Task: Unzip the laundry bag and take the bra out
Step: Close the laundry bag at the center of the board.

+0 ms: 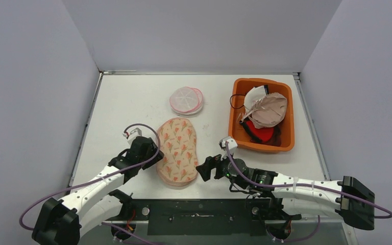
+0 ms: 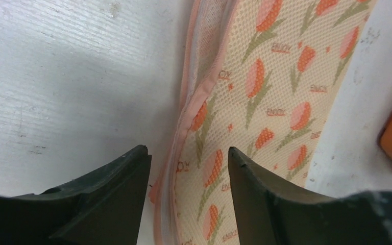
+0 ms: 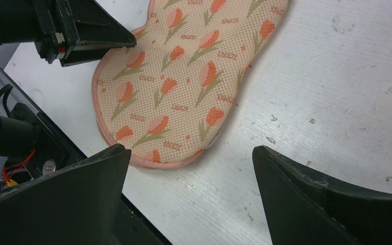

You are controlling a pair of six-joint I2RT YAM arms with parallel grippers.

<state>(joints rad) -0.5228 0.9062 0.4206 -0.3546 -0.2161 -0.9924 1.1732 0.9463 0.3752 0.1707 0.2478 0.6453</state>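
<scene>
laundry bag — left gripper open beside

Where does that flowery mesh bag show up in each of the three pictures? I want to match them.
Top view: the laundry bag lies at centre, between the two arms.
Left wrist view: the bag runs from top right to bottom centre.
Right wrist view: the bag fills the upper middle.
Shared landmark: the left claw, at the bag's pink-trimmed edge.
</scene>
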